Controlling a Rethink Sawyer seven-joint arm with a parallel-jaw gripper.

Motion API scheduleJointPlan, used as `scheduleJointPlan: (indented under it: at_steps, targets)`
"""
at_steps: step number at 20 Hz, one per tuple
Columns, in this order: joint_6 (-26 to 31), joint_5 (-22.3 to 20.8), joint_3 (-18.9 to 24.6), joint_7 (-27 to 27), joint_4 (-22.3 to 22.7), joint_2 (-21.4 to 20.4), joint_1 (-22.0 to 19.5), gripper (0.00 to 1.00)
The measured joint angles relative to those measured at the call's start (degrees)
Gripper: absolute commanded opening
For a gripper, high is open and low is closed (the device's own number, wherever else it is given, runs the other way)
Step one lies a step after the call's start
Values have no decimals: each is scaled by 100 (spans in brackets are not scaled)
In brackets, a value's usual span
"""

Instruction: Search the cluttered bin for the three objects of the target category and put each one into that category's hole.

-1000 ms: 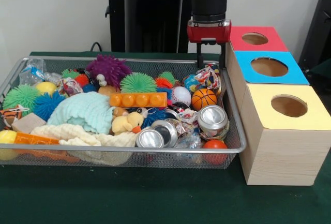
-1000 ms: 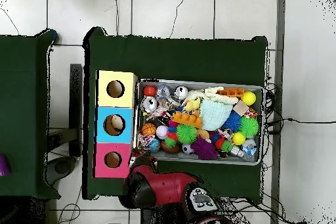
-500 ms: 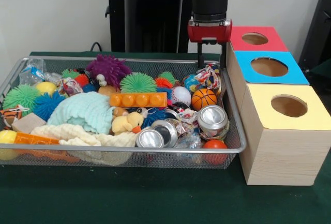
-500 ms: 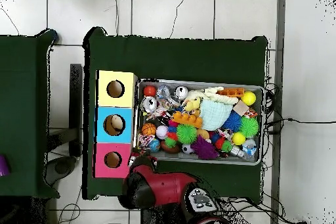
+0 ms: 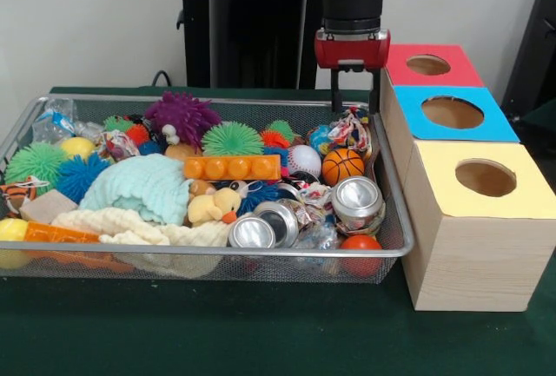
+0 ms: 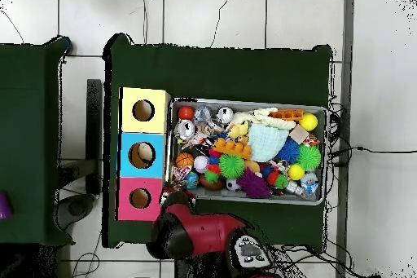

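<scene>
The wire mesh bin is full of toys; it also shows in the overhead view. My gripper hangs open and empty over the bin's far right corner. Right under it lies a wrinkly whitish bundle with red, blue and yellow patches, next to the orange basketball. The bundle also shows in the overhead view. A second such bundle lies at the far left by the purple spiky ball. A third is not plain to see. The yellow-topped box's hole is at the near right, and shows in the overhead view.
The blue-topped box and the red-topped box stand behind the yellow one along the bin's right side. Silver cans, spiky balls, an orange brick and a pale green cloth fill the bin.
My gripper has stayed above the bin's far right corner. Nothing in the bin has moved.
</scene>
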Motion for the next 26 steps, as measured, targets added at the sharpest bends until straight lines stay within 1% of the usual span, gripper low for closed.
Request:
scheduleJointPlan:
  at_steps: [6,14,17,19,22,26]
  targets:
    - [-1,159,-101,0,1,-150,68,100]
    - [-82,266,-206,0,1,-183,102,100]
    - [-295,300,-265,0,0,-124,166,100]
    - [-571,313,-304,0,-4,-3,214,100]
    - [-783,312,-333,0,-14,117,239,100]
    - [-1221,327,-382,0,-51,441,280,100]
